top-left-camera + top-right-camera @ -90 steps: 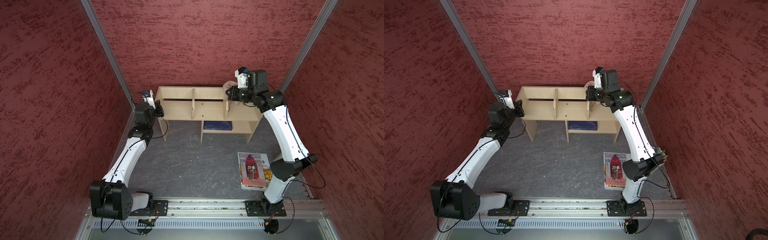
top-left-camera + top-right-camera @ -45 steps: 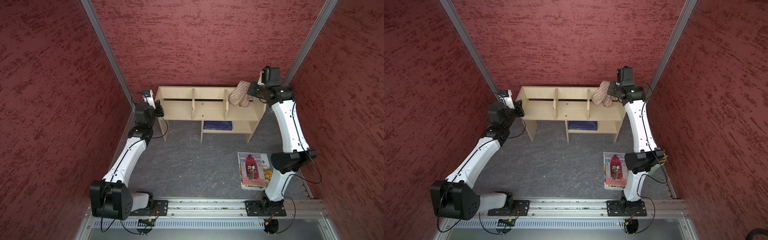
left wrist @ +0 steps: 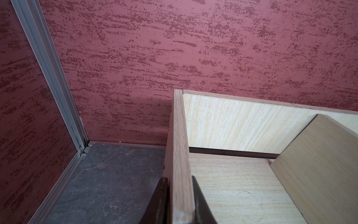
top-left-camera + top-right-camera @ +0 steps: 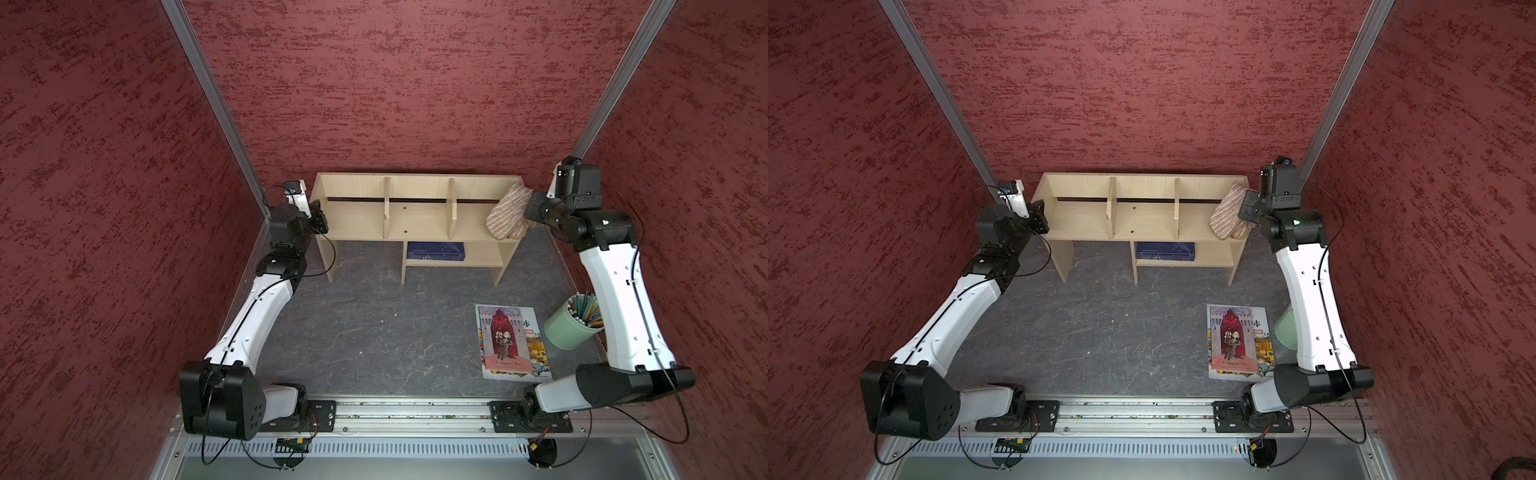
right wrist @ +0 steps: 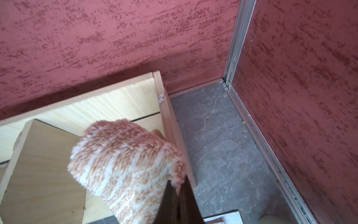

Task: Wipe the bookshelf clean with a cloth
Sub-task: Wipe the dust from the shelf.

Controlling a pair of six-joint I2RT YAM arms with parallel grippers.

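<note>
Step in hand: wiping, right bay.
Bookshelf: on desk, against back wall.
Cloth: hanging in right bay, beside the end panel.
Right end effector: pinching cloth.
Left end effector: clamped on bookshelf's left end.
Next, probably: press cloth down, sweep inward.

One bookshelf, one cloth, two books

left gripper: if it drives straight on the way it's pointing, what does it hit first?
The bookshelf: its side panel already sits between the left gripper's fingers, so going on would likely jam that panel deeper into the grip. Depth beyond is unclear.
</note>
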